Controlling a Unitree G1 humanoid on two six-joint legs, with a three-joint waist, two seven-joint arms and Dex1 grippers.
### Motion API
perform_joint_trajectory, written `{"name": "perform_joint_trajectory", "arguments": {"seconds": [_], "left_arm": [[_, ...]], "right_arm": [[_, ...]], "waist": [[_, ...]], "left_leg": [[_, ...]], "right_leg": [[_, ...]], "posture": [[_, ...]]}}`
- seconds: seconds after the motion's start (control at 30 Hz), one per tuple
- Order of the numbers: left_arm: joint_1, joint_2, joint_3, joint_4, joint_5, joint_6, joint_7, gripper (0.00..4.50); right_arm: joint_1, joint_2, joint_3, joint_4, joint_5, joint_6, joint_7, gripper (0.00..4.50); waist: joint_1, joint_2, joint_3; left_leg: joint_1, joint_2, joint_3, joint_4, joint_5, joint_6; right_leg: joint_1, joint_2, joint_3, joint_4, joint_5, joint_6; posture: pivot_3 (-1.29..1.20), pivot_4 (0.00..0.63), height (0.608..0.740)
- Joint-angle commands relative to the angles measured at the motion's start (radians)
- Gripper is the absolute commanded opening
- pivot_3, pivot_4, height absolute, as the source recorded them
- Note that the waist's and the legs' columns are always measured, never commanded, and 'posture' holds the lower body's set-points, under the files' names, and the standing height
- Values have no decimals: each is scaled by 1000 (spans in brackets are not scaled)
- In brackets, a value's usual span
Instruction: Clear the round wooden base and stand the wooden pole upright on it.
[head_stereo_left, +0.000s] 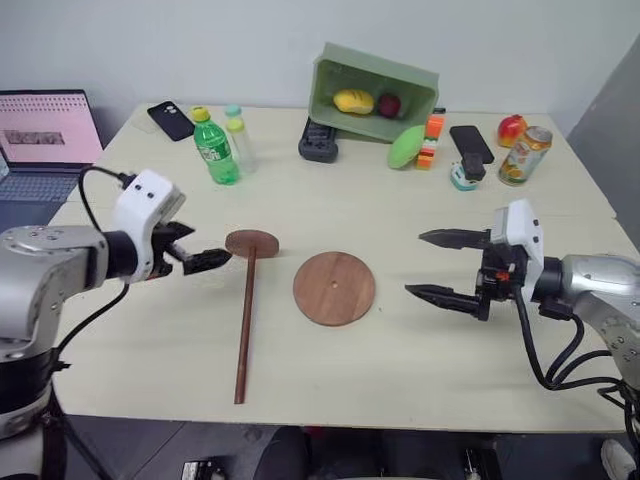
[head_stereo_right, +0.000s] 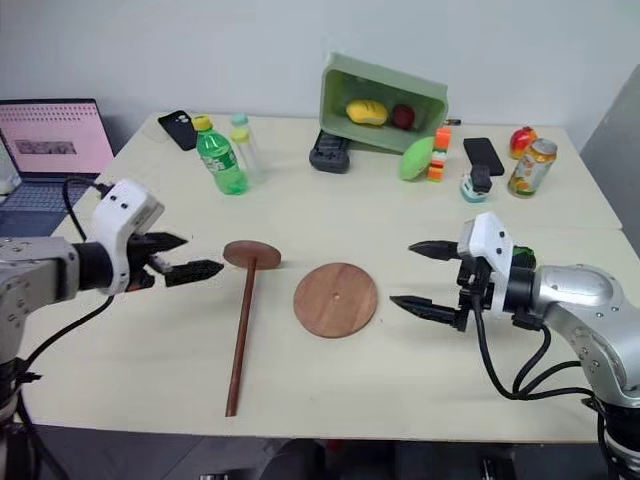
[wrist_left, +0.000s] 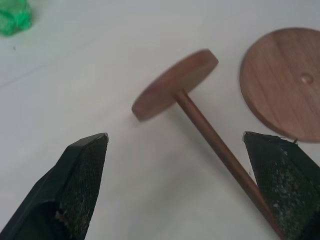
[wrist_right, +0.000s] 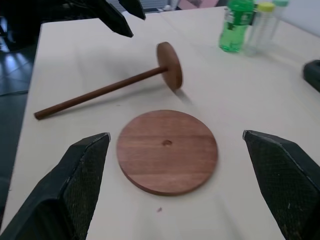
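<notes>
While both hands gape empty | pole (head_stereo_left: 244, 320) lies flat on surface beside bare base (head_stereo_left: 334, 288) | likely light, stiff, smooth | grip mid-rod | left hand (head_stereo_left: 205, 255), right hand (head_stereo_left: 437, 265).

In the left wrist view the round wooden base (wrist_left: 282, 82) is cut off by the right edge, and the wooden pole (wrist_left: 200, 112) is hidden at its lower end behind a finger (wrist_left: 285, 185). At the upper left, a laptop (head_stereo_left: 40, 145) is cropped by the frame's left edge. The label on the can (head_stereo_left: 524, 155) cannot be read.
</notes>
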Motion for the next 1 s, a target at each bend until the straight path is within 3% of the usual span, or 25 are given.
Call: {"name": "perform_joint_trajectory", "arguments": {"seconds": [0.03, 0.23, 0.47, 1.0], "left_arm": [[-40, 14, -9, 24, -30, 98, 29, 4500], [-168, 19, -194, 100, -29, 131, 30, 4500], [-345, -74, -373, 221, -21, 229, 75, 4500], [-401, -202, -461, 339, -27, 277, 256, 4500]], "right_arm": [[-1, -9, 29, -35, -6, -36, 32, 4474], [-11, -3, 68, -79, 15, -26, 41, 4474], [-31, 26, 109, -120, 14, -19, 2, 4474], [-50, 7, 174, -165, 11, 14, 12, 4474]], "waist": [[2, 0, 0], [-2, -1, 1], [-5, -1, 1], [-6, -1, 1]], "left_leg": [[0, 0, 0, 0, 0, 0], [0, 0, 0, 0, 0, 0], [-1, 0, 0, 1, 0, 0], [-3, 1, -1, 5, 0, 0]], "right_leg": [[0, 0, 0, 0, 0, 0], [0, 0, -1, 0, 0, 0], [-1, 1, -1, 1, 0, 0], [-2, 0, 0, 2, 0, 0]], "posture": [[0, 150, 740], [0, 150, 740], [0, 150, 740], [0, 150, 740]]}}
